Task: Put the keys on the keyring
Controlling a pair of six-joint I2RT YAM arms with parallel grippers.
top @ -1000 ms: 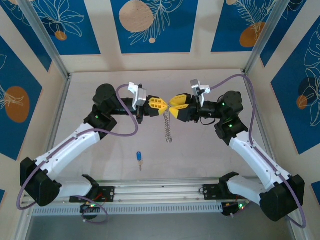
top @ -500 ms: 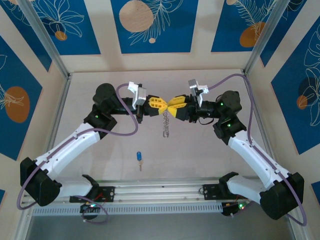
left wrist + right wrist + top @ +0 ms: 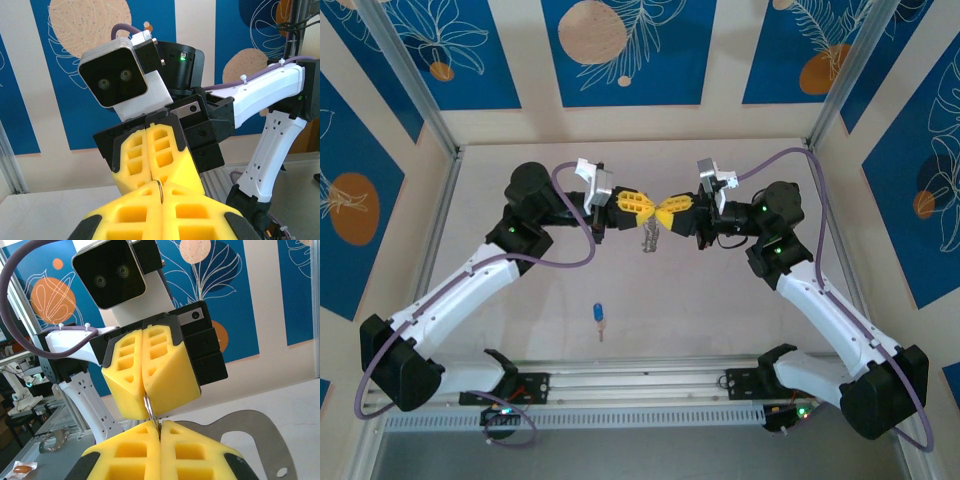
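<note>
Above mid-table, right gripper (image 3: 665, 212) just clamped the keyring (image 3: 648, 238); left gripper (image 3: 646, 210) also pinches it; key (image 3: 599, 316) lies unthreaded.

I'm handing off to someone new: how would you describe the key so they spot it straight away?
Start at the pale table and find the metal rail along its near edge. Just beyond the rail, slightly left of centre, the key lies alone on the surface. It is tiny, with a blue head and a short pale blade, unlike the silvery keyring hanging farther back.
</note>
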